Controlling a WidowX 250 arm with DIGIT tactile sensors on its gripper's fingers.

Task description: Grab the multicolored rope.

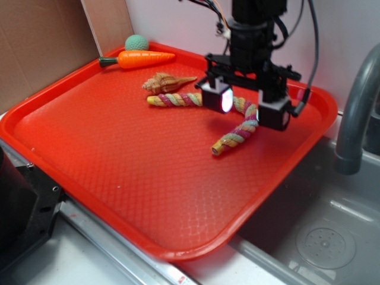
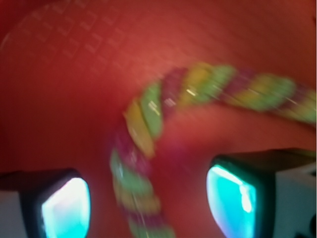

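The jaws stand spread apart, one pad on each side of the multicolored rope (image 1: 234, 122), with nothing clamped between them. The gripper (image 1: 246, 105) hangs over the bend of the rope near the back right part of the red tray (image 1: 119, 154). From the wrist view, which is blurred, the rope (image 2: 148, 148) curves up between the two glowing fingertips (image 2: 65, 208) and then runs off to the right across the tray's textured floor (image 2: 74, 74); whether the pads touch the rope cannot be told. In the exterior view, the rope lies flat on the tray in a bent shape, one end pointing left toward the middle and the other angled down toward the front left. A tan spiral seashell (image 1: 166, 82) lies just behind the rope's left end. Farther back, by the tray's rim, an orange toy carrot (image 1: 139, 58) lies beside a green ball (image 1: 136, 42). A grey faucet (image 1: 356, 107) rises at the right over a sink (image 1: 320, 237).
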